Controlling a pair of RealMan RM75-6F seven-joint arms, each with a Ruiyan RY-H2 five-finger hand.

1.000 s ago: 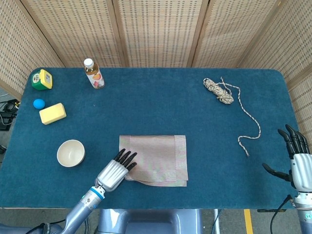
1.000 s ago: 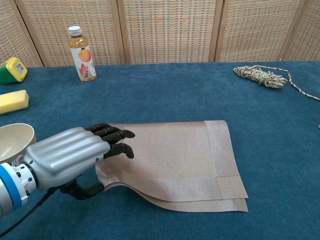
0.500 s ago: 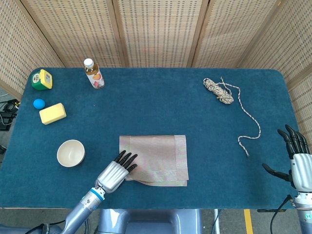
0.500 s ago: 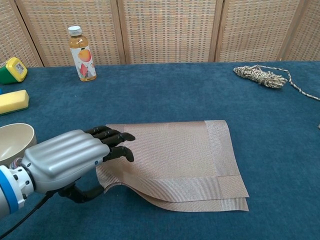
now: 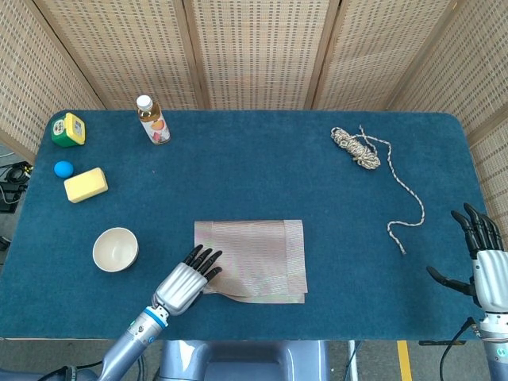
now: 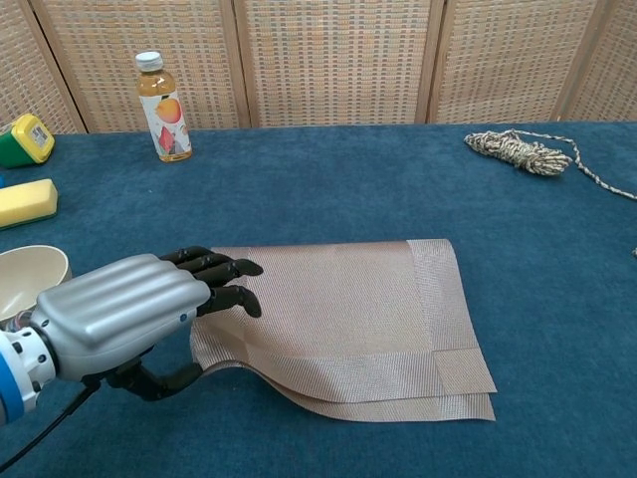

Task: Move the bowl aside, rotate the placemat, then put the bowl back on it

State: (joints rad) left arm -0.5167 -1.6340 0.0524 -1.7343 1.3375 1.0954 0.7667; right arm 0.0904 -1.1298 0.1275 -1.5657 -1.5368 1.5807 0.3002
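Bowl (image 5: pixel 115 249) already sits aside on the blue worktop (image 5: pixel 262 167), left of the placemat (image 5: pixel 254 259). Left hand (image 5: pixel 186 282) pinches the mat's near-left corner, fingers (image 6: pixel 224 284) on top, thumb beneath the lifted edge. Right hand (image 5: pixel 480 262) hovers spread and empty at the far right. Judging from this, rotation is underway; returning the bowl remains.

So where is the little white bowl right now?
The bowl sits on the table's left side, just left of the placemat and the left hand.
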